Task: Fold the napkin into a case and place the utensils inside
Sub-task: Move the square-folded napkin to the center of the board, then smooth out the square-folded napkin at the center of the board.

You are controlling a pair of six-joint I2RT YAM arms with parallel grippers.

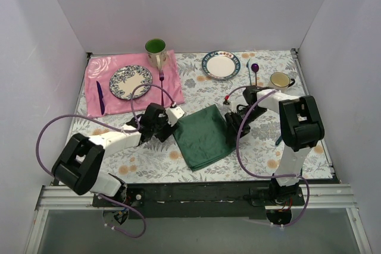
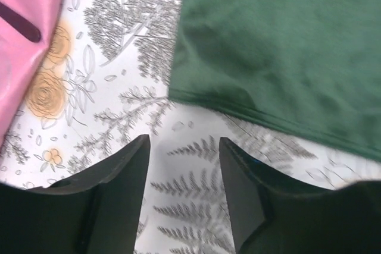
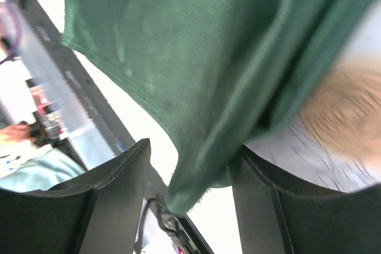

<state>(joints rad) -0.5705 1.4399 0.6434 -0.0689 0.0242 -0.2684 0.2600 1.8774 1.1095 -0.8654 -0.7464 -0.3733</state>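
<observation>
Left fingers (image 2: 119,194) spread empty beside the napkin (image 2: 286,46), while right fingers (image 3: 113,200) spread loosely around its edge.

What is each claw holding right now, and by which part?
Left claw: nothing, open just short of the napkin edge. Right claw: open, a napkin corner hangs loose in the gap, not pinched.

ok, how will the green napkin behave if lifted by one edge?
Probably floppy: in the right wrist view the napkin shows soft creases and a limp corner. Likely light, since it lies thin and flat on the table overhead. Folded in layers, it would probably bunch under a push rather than slide whole.
</observation>
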